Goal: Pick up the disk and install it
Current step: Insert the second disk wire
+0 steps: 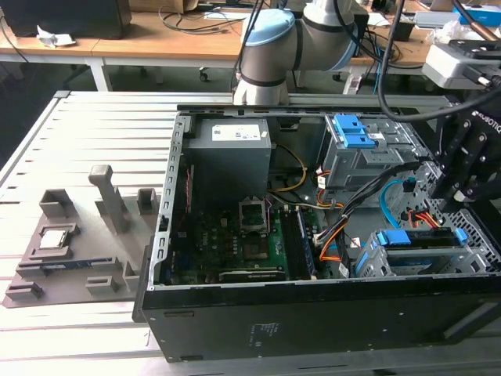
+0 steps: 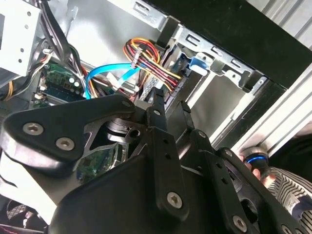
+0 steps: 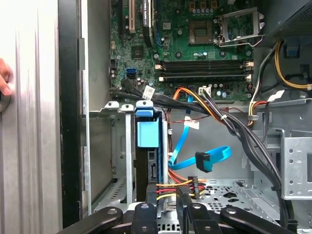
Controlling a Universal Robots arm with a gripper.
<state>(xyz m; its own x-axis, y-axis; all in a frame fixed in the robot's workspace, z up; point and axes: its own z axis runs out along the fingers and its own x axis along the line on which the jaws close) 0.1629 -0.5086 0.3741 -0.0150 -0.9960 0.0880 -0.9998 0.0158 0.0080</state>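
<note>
Now the pincer (image 1: 462, 184) hangs over the right end of the open computer case (image 1: 313, 313) in the exterior view, just above the near drive cage (image 1: 423, 254). In both wrist views its two fingers (image 3: 151, 202) stand close together with a narrow gap between them, gripping nothing. The disk (image 3: 147, 156), in its blue bracket, sits on edge inside that cage, off to one side of the fingertips. A blue data cable (image 3: 204, 158) and a bundle of coloured power wires (image 3: 180, 183) lie just beside it, near the case's perforated right end. At the exterior view's left, a grey fixture (image 1: 74, 251) rests on the worktop (image 1: 78, 141).
</note>
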